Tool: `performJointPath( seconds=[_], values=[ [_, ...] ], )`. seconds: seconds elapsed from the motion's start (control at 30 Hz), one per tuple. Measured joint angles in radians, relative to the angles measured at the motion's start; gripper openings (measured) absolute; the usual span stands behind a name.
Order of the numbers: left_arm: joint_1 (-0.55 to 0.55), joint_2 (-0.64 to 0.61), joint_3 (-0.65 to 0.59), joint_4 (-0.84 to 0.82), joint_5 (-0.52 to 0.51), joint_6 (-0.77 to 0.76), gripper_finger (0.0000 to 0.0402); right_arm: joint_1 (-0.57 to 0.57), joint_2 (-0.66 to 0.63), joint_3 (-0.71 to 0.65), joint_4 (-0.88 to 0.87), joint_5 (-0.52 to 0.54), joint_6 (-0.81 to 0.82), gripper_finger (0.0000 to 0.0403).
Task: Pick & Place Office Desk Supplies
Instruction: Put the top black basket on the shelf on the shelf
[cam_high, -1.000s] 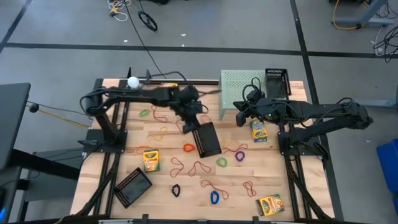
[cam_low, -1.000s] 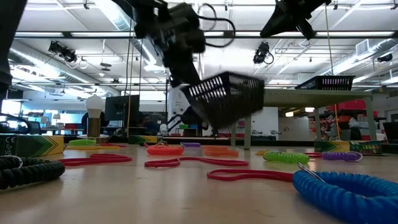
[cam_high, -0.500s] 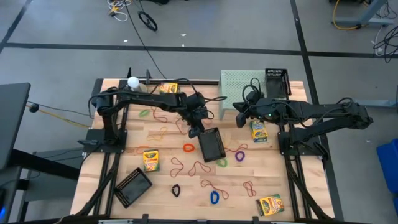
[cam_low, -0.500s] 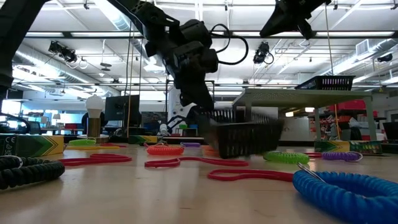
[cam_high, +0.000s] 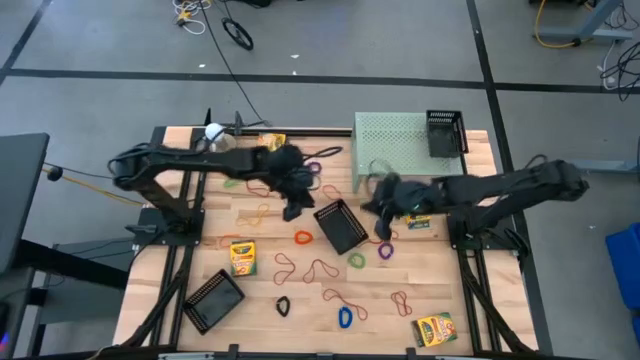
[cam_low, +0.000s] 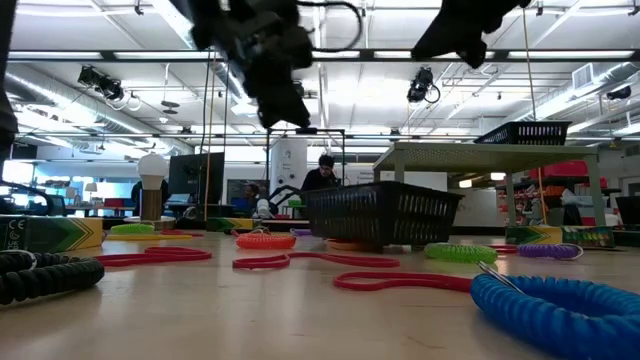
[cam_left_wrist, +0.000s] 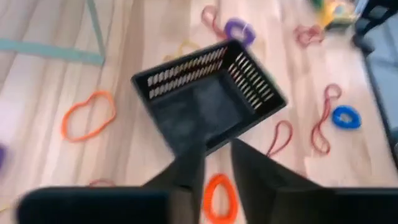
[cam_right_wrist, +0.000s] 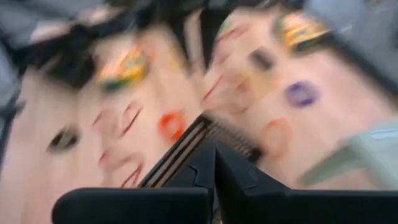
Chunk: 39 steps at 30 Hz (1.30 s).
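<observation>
A black mesh tray (cam_high: 340, 225) is seen resting on the bench (cam_high: 260, 310) at centre, held by nothing. At its ten o'clock the left gripper (cam_high: 293, 207) is raised, jaws slightly spread. At three o'clock the right gripper (cam_high: 384, 222) is found, jaws pressed together.

Black mesh tray (cam_high: 340, 226) is seen resting mid-table, apart from both grippers. Left gripper (cam_high: 293, 208) is raised just off its far-left corner; right gripper (cam_high: 381, 226) sits close on the opposite side. Second tray (cam_high: 213, 300) is near front-left; crayon box (cam_high: 242, 257) lies between.
</observation>
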Motion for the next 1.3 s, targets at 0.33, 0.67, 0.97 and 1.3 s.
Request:
performJointPath(
  seconds=[0.33, 0.67, 0.97, 1.3],
  values=[
    [-0.009, -0.353, -0.571, 0.623, -0.133, -0.391, 0.001, 0.077, 0.257, 0.079, -0.127, -0.174, -0.082, 0.0096],
    [-0.037, -0.428, -0.658, 0.655, -0.21, -0.488, 0.0011, 0.089, 0.496, 0.172, -0.236, -0.108, -0.38, 0.0121],
    [-0.048, -0.426, -0.658, 0.653, -0.21, -0.482, 0.0011, 0.088, 0.546, 0.17, -0.221, -0.124, -0.458, 0.009],
    [-0.048, -0.426, -0.658, 0.646, -0.21, -0.468, 0.0011, 0.086, 0.589, 0.166, -0.186, -0.103, -0.476, 0.0035]
  ],
)
